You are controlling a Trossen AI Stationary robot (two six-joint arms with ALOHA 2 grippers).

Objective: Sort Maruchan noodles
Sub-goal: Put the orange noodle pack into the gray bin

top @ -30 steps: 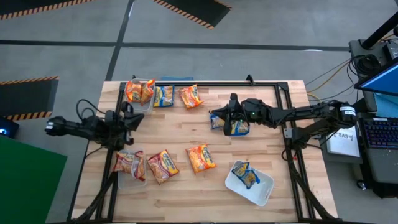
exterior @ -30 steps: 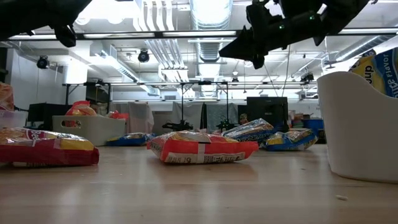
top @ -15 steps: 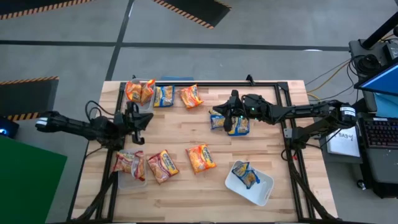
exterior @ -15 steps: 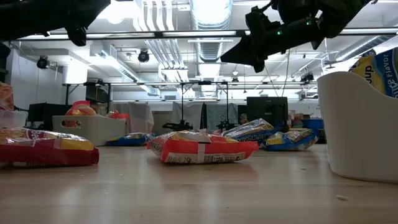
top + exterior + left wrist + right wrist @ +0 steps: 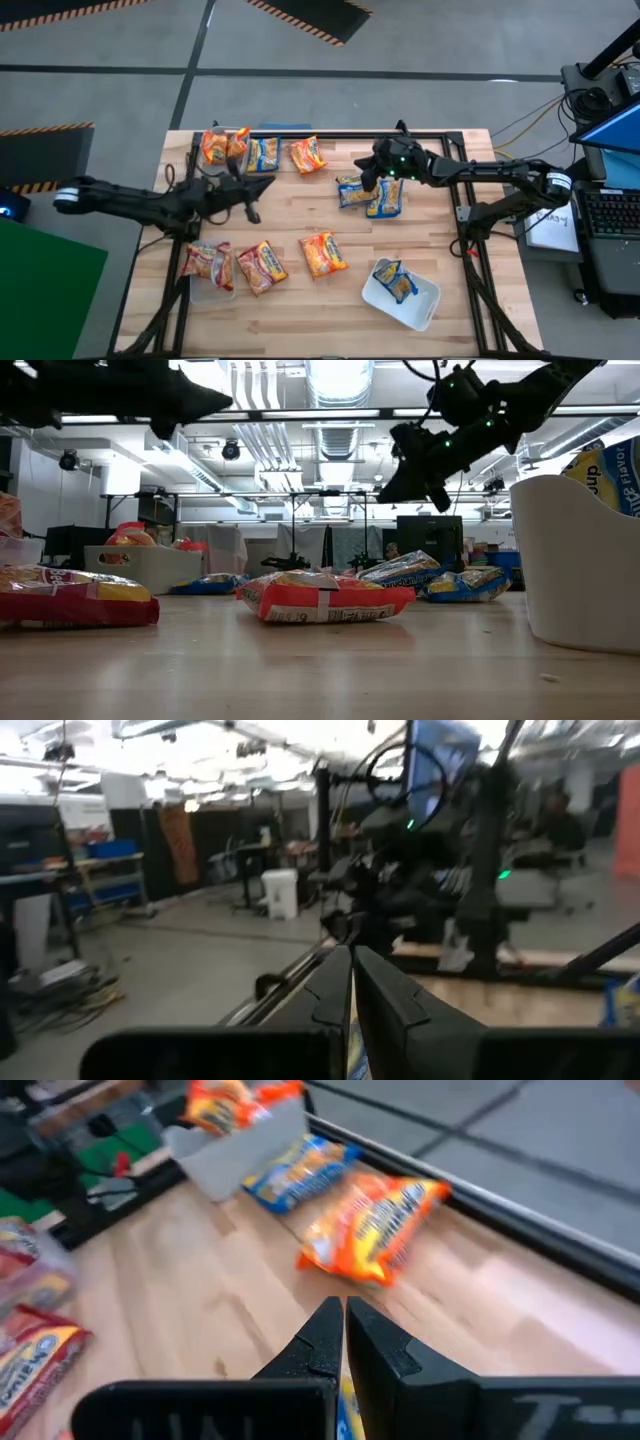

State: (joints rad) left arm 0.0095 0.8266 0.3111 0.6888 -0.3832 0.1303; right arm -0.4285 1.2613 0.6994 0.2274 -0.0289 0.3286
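Blue packets (image 5: 369,195) at frame centre are being hovered over by the right gripper (image 5: 366,178), fingers pressed together, empty; opening is being called for next.

- A pale wooden plank bench (image 5: 300,300) with a black metal frame stands on a grey concrete floor (image 5: 330,90).
- Black-and-orange striped hazard mats (image 5: 310,15) lie on the floor.
- A green panel (image 5: 45,290) sits beside the bench.
- A blue-lit monitor (image 5: 615,135) and a black keyboard (image 5: 612,215) stand on the other side.
- Overhead, silver ceiling ducts (image 5: 335,380) and bright strip lights (image 5: 290,415) run across the room.
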